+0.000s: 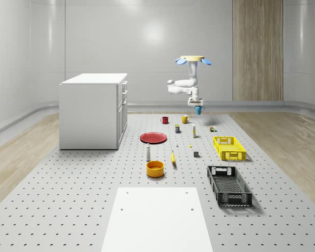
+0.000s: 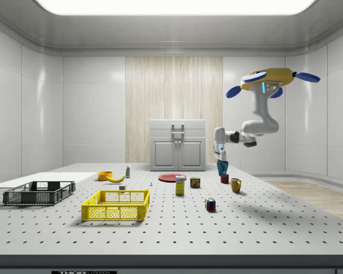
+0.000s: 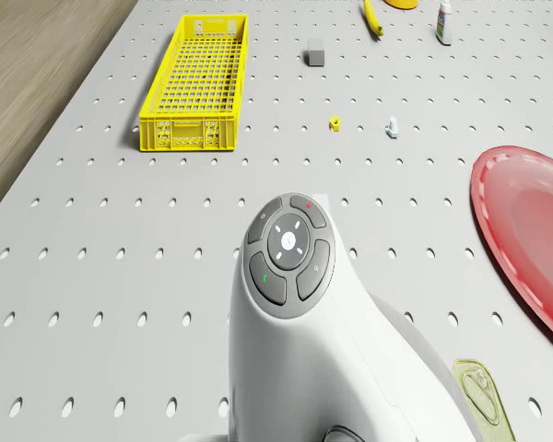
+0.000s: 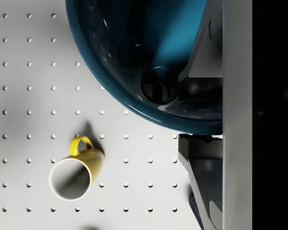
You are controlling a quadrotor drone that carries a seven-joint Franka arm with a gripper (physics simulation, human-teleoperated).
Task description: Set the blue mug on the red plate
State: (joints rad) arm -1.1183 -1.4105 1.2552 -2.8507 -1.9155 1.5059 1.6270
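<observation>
The gripper (image 1: 197,104) clamps the blue mug (image 1: 199,109) in the air (above the yellow mug (image 1: 185,119)); the drone (image 1: 192,59) hovers higher, well apart from the red plate (image 1: 154,137).

Blue mug (image 1: 199,109) upright aloft in the tool (image 1: 197,106); red plate (image 1: 154,137) flat on the table.

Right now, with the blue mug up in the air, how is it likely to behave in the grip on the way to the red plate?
The blue mug looks rigid, so it shouldn't flex. Its glossy glaze, seen in the wrist view, may be slippery against the end effector, which holds it clear of the table. Once set on the red plate, its open, upright shape could tip if it lands on the raised rim.
</observation>
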